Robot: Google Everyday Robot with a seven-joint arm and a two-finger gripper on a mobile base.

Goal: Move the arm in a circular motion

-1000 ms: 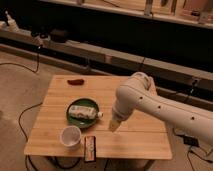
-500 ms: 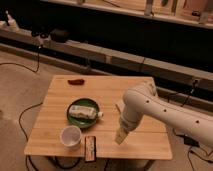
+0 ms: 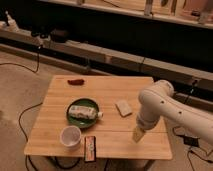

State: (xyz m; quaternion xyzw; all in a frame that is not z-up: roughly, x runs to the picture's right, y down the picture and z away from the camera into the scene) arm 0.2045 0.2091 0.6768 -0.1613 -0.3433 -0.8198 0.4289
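Green plate (image 3: 75, 121) holds pale bottle (image 3: 82, 111); white cup (image 3: 70, 136) beside; arm (image 3: 160, 102) pincer (image 3: 137, 134) over table (image 3: 110, 90) right, grip unreadable.

Tabletop (image 3: 110, 90): pale planked wood, matt grain. Arm (image 3: 160, 102), right: smooth white plastic-looking shell, slight sheen. End effector (image 3: 137, 134): pale, matt, low over near-right tabletop. Plate (image 3: 70, 116): glossy dark green. Cup (image 3: 70, 136): smooth white. Floor (image 3: 25, 85): rough, dull.

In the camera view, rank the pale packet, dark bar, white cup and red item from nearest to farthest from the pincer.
The pincer hangs over the table, front right.
1. pale packet, just behind it, leftward
2. dark bar, front edge
3. white cup, front left
4. red item, far left
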